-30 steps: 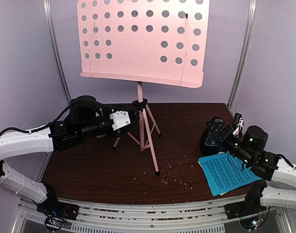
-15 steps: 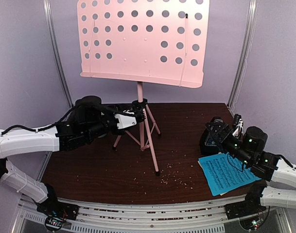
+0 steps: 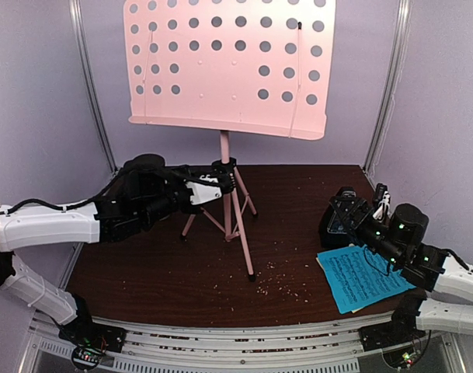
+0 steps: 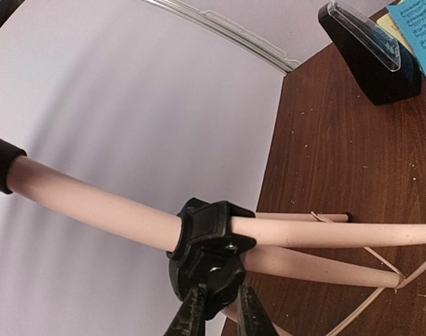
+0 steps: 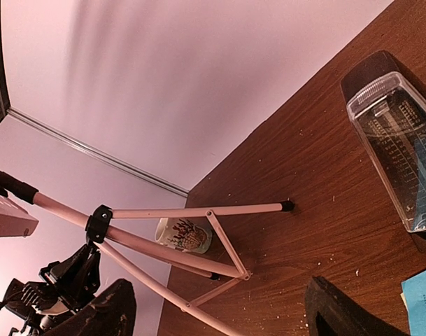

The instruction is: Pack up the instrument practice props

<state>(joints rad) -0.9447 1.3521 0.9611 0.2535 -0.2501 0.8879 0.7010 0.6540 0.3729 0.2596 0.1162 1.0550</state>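
Lilac walls [image 3: 34, 93] close in a dark wooden table [image 3: 151, 272] strewn with pale crumbs [image 3: 276, 284]. Toward the back of it, left of centre, the pink music stand [image 3: 230, 66] stands upright on its tripod legs [image 3: 240, 225], its perforated desk high above the tabletop. A black collar [image 4: 207, 234] rings the pole where the legs branch off. The left gripper [image 4: 221, 302] reaches in from the left and meets that collar. Its fingers [image 4: 193, 315] sit close together with only a thin gap, and I cannot tell whether they pinch part of the collar or merely touch it.

Well apart, at the table's right edge, the black metronome [image 5: 394, 140] stands with its clear cover on. A blue sheet-music page [image 3: 362, 277] lies flat just in front of it, near the front right corner. A sliver of yellow page [image 4: 389, 22] shows beside the blue one in the left wrist view. The right gripper [image 5: 219, 311] hovers low beside the metronome, over the blue page's far edge, its fingers spread wide and gripping nothing. A beige mug [image 5: 185, 235] sits on the table beyond the tripod legs, close to the wall.
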